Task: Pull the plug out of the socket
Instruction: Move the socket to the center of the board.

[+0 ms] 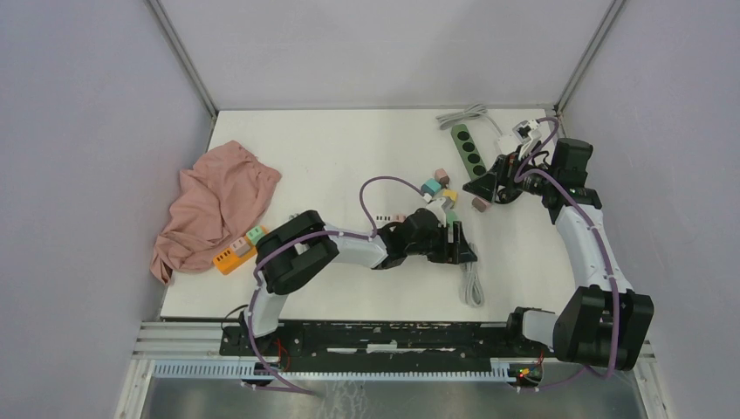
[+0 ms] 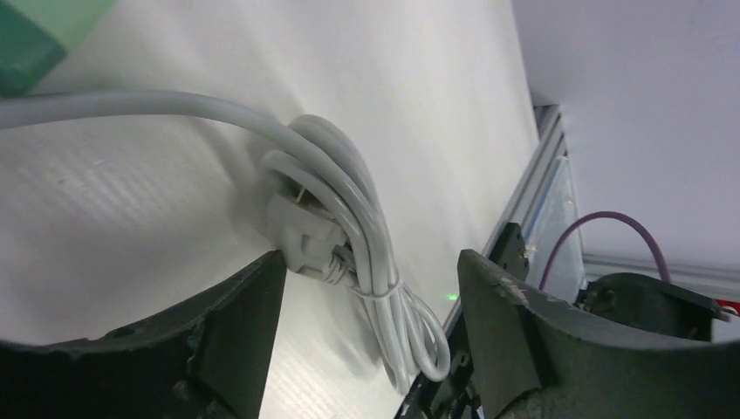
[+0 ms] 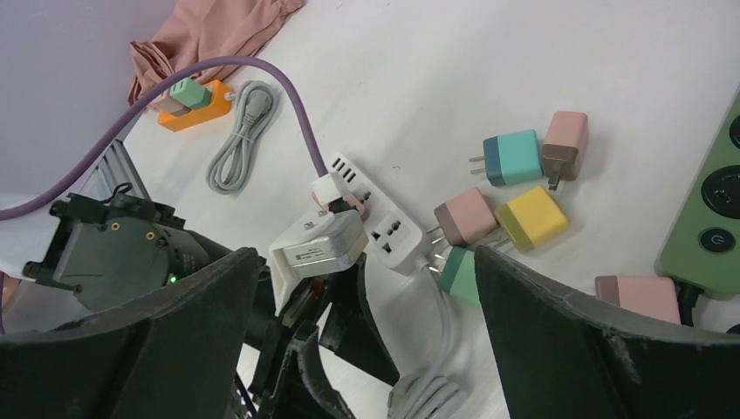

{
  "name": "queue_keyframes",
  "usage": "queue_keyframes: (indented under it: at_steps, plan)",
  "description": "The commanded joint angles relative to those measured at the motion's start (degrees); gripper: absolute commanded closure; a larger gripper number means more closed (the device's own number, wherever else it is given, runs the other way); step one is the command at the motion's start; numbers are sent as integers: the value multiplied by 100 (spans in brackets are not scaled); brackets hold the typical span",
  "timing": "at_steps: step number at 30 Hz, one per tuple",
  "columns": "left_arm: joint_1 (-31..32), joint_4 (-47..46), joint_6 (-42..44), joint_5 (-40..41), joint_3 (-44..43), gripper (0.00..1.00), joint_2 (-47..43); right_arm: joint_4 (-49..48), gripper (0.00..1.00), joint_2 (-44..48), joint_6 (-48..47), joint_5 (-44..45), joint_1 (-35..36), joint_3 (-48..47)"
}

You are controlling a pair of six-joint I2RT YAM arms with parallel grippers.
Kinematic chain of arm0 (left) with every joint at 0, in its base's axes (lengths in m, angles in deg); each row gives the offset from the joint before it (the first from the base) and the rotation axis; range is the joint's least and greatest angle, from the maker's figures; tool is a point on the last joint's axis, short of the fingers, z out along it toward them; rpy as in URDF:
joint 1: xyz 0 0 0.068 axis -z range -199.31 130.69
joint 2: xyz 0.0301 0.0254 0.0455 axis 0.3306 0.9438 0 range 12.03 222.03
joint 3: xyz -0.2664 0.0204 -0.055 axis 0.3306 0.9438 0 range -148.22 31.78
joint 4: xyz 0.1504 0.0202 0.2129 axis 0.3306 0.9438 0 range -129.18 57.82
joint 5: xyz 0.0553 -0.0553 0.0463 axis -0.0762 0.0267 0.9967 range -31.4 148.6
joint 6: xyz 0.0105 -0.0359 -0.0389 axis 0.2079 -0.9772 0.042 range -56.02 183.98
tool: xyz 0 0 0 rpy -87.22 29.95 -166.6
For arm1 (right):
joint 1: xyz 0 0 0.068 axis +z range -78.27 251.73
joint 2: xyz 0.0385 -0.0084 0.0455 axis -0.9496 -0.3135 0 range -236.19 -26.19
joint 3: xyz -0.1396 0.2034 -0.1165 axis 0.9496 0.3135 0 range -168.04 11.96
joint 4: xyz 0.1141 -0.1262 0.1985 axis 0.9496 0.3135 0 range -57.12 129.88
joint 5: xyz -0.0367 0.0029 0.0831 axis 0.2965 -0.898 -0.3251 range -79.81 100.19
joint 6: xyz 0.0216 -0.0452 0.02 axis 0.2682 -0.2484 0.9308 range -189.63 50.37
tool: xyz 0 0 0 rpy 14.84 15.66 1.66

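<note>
White socket block (image 3: 397, 237) with green plug (image 3: 458, 275) seemingly free beside it: pull apparently done; left gripper (image 2: 371, 288) and right gripper (image 3: 366, 262) gape empty.

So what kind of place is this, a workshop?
Probably a robotics lab test cell: robot arms bolted to a metal rail, a white table walled by plain panels, scattered plugs for practice.

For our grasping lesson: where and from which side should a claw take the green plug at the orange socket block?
Probably pinch the boxy body of the green plug across its flat sides, approaching from its free end, away from the orange socket block; it stands proud there, offering parallel faces.
</note>
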Motion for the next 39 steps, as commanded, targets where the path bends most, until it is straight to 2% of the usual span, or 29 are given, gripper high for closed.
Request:
queue_keyframes:
  at_steps: [1, 5, 13, 17, 21, 29, 39]
  plan:
    - [80, -1092, 164, -99, 132, 19, -481, -161, 1, 126, -46, -53, -44, -232]
    - [93, -1777, 564, -301, 714, 15, -914, -173, 1, 118, -39, -56, -41, -224]
    - [137, -1890, 1547, -427, 1491, 15, -1941, -207, 1, 120, -53, -113, -46, -198]
    - [143, -1837, 2015, -211, 1989, 15, -2633, -237, 1, 105, -45, -145, -46, -181]
    - [127, -1647, 2535, 138, 2450, 15, -3373, -296, 1, 76, 2, -194, -43, -155]
    - [123, -1035, 3294, 1402, 3174, 11, -4743, -523, 1, 64, 145, -270, -46, -53]
    - [120, -94, 3760, 2524, 3556, 10, -5603, -753, 1, 30, 272, -375, -46, 53]
